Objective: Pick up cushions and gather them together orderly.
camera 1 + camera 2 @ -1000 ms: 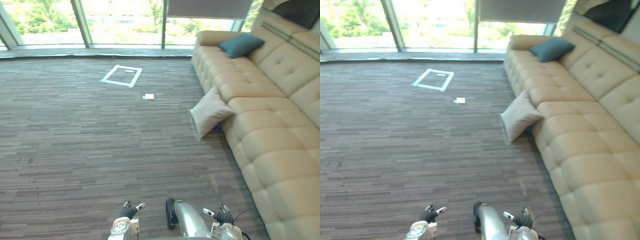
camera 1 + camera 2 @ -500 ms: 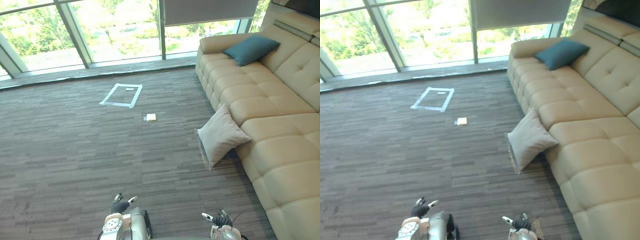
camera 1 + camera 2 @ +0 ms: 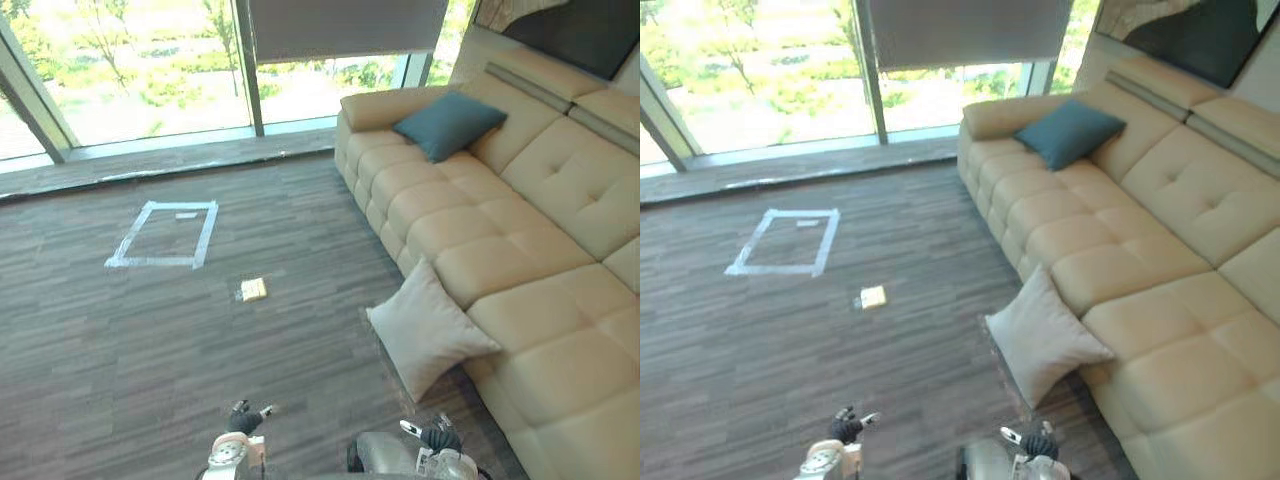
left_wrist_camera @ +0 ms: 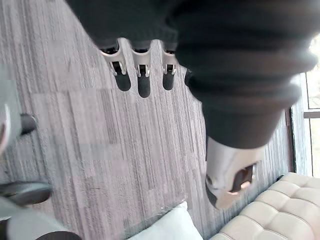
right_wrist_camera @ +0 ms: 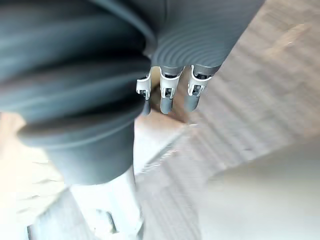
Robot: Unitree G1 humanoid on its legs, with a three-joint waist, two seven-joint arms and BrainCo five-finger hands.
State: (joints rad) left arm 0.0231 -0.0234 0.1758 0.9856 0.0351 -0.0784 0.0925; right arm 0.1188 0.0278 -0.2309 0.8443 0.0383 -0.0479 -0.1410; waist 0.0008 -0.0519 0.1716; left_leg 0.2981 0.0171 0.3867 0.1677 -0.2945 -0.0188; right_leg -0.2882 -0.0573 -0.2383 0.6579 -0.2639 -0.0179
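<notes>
A pale beige cushion [image 3: 428, 325] stands on the carpet, leaning against the front of the tan leather sofa [image 3: 520, 230]. Its corner [image 4: 160, 227] also appears in the left wrist view. A teal cushion [image 3: 450, 122] lies on the sofa's far seat by the armrest. My left hand [image 3: 240, 420] hangs low at the bottom edge, well left of the pale cushion, its fingers [image 4: 142, 75] relaxed and holding nothing. Just below the pale cushion, my right hand [image 3: 437, 437] is also low and empty, with fingers [image 5: 167, 92] straight.
A white tape rectangle [image 3: 165, 235] marks the carpet to the left. A small yellowish flat object [image 3: 253, 290] lies near it. Tall windows [image 3: 150, 60] run along the far wall. Open carpet spreads left of the sofa.
The whole picture has shifted, so the camera has moved. The sofa and both cushions now appear nearer and further left. Both hands stay low and empty.
</notes>
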